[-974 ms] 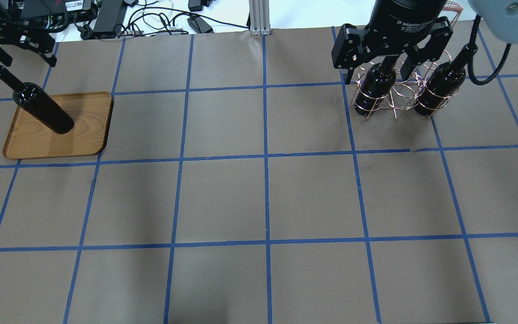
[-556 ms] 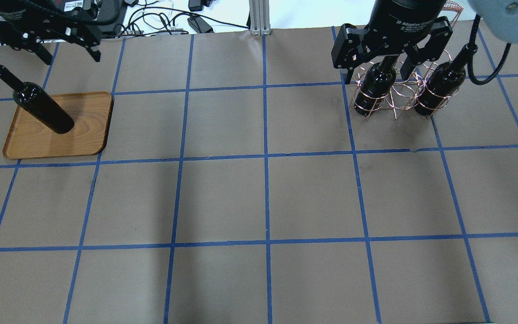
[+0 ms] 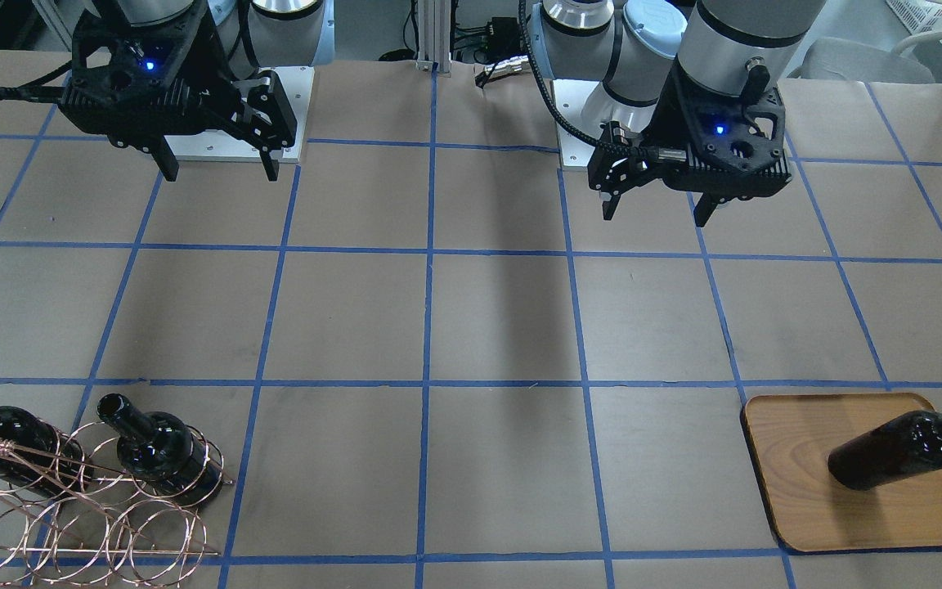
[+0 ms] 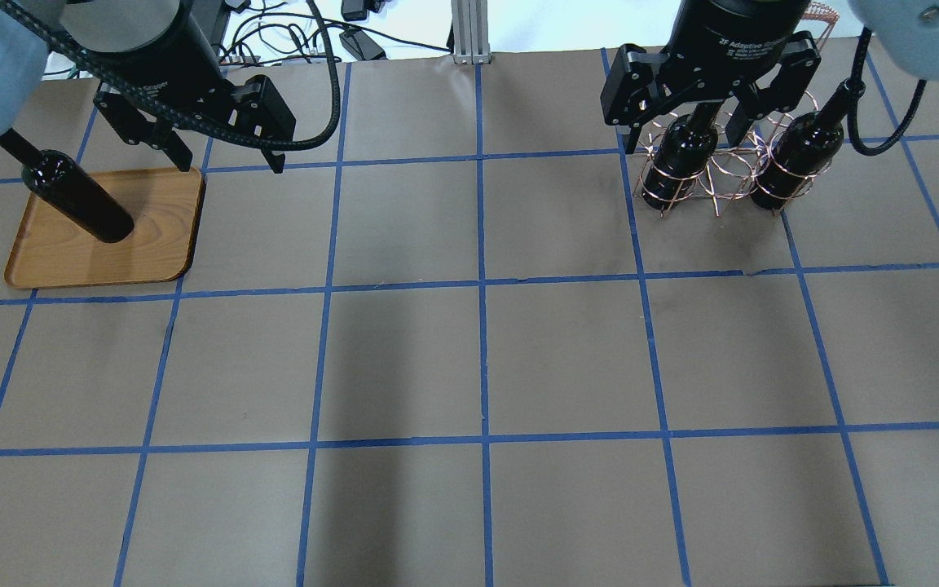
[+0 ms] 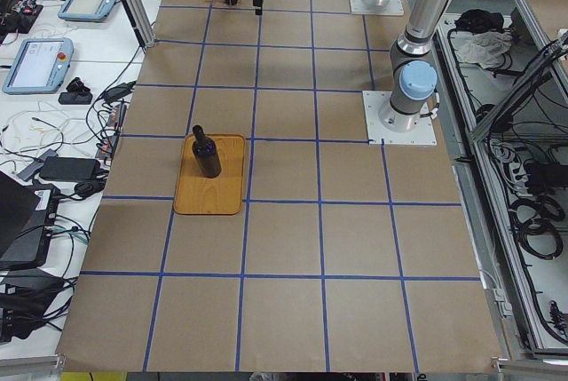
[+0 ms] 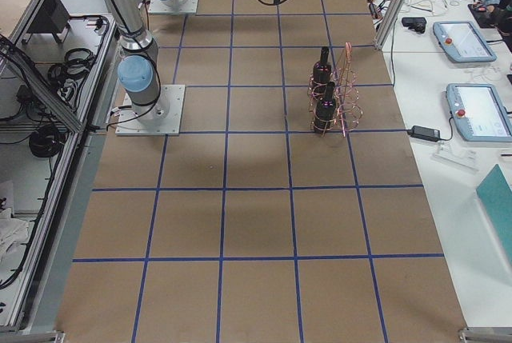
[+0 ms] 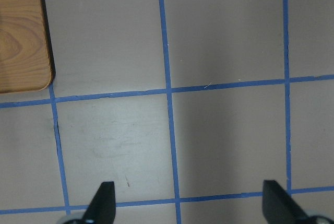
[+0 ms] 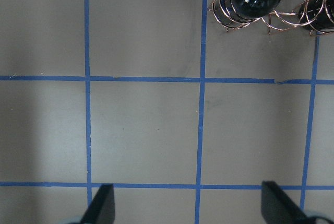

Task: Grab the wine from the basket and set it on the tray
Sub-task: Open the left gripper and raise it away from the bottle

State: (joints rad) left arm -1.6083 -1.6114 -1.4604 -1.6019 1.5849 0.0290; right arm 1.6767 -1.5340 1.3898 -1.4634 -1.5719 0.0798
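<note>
So the left gripper has swung in from the overhead view's upper-left corner. Its fingers are spread wide and empty, and one glossy near-black wine bottle stands on the light-brown wooden tray, so that drop-off looks done. The right gripper hasn't budged, also wide open, up by the copper wire-ring basket at upper right with two bottles left. The brown paper tabletop has a blue tape grid, with cables along the top edge.

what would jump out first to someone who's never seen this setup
A near-black wine bottle stands upright on the wooden tray on the robot's left side. On its right side, the copper wire basket holds a second bottle and a third bottle. The left gripper and right gripper hang open above the table.
</note>
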